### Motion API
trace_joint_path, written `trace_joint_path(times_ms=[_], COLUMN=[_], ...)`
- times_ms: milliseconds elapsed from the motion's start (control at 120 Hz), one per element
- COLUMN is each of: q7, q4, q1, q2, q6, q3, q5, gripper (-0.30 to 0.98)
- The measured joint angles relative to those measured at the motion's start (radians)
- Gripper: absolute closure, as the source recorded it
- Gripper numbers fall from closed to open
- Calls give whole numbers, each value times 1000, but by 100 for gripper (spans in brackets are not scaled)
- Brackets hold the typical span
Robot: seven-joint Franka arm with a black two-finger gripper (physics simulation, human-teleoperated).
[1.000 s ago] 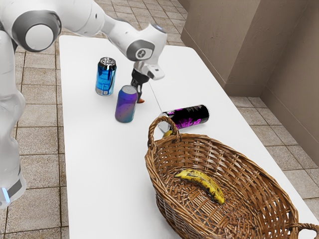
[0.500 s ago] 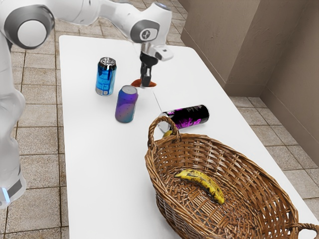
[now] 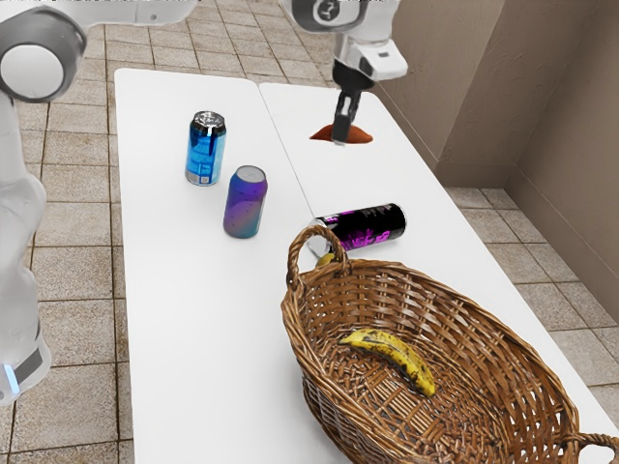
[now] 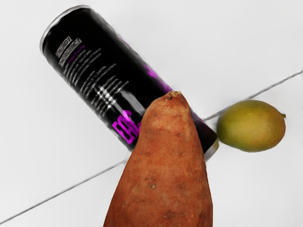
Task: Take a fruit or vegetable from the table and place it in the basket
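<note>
Fingers (image 3: 342,121) grip the sweet potato (image 3: 359,134) beyond the basket (image 3: 464,314), its long axis pointing across the exterior view, left to right. Toppled between it and the basket, a black can (image 3: 375,227) blocks the way. Beside the basket sits a mango (image 4: 252,126); inside, a banana (image 3: 397,356).

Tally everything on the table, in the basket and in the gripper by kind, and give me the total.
Cans: 3 (blue can, purple can, black can)
Fruits: 2 (banana, yellow-green fruit)
Vegetables: 1 (sweet potato)
Baskets: 1 (wicker basket)
Total: 7
</note>
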Motion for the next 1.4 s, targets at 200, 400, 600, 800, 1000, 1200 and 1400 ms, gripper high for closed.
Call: trace_joint_path(times_ms=[200, 400, 600, 800, 1000, 1200, 1400], q7=[-11, -31, -43, -53, -60, -65, -61], q4=[81, 82, 82, 82, 83, 97, 99], q1=[-236, -413, -167, -139, -156, -156, -147], q2=[5, 60, 122, 127, 159, 209, 230], q6=[-60, -80, -80, -80, -76, -56, -52], q3=[-136, -243, -246, -245, -246, -248, -247], q5=[11, 15, 19, 21, 21, 20, 13], gripper=[53, 54, 53, 54, 54, 53, 20])
